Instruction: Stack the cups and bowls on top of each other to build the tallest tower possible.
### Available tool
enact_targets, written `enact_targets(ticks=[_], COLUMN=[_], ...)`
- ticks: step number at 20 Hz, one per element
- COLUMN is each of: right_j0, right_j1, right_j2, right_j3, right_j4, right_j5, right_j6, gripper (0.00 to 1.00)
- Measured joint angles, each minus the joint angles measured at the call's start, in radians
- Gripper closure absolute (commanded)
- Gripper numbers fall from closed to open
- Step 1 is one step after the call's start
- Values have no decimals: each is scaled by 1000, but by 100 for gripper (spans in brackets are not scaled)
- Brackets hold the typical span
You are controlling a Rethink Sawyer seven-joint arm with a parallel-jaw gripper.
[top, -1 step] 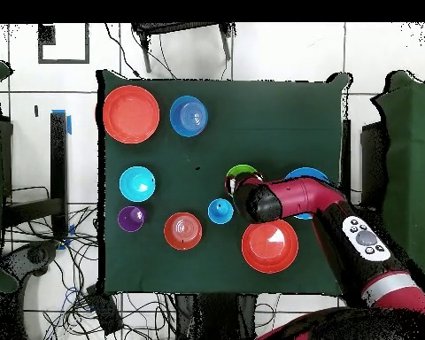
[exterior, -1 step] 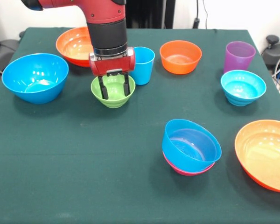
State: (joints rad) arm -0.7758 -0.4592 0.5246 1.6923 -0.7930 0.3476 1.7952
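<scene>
Fingers (exterior, -1 step: 116, 87) spread, inside green bowl (exterior, -1 step: 113, 96) | light blue cup (exterior, -1 step: 143, 65) just beside

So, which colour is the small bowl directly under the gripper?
Green bowl; the gripper hangs over it, fingers open. Front view shows it best.

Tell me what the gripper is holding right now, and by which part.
Nothing is held yet: the open gripper hangs over the green bowl, fingers inside it.

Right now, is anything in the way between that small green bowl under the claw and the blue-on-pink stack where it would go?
Nothing visible. The gripper has its fingers open in the small green plastic bowl; bare green tablecloth lies between it and the blue bowl nested in a pink bowl.
</scene>
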Motion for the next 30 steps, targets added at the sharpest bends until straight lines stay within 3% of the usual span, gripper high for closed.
enact_targets(ticks=[7, 19, 30], right_j0=[1, 10, 10], right_j1=[-14, -58, -67], right_j2=[0, -1, -1], right_j3=[8, 13, 13], right_j4=[0, 0, -3], right_j5=[-10, -139, -140], right_j6=[0, 0, 0], gripper=[0, 0, 0])
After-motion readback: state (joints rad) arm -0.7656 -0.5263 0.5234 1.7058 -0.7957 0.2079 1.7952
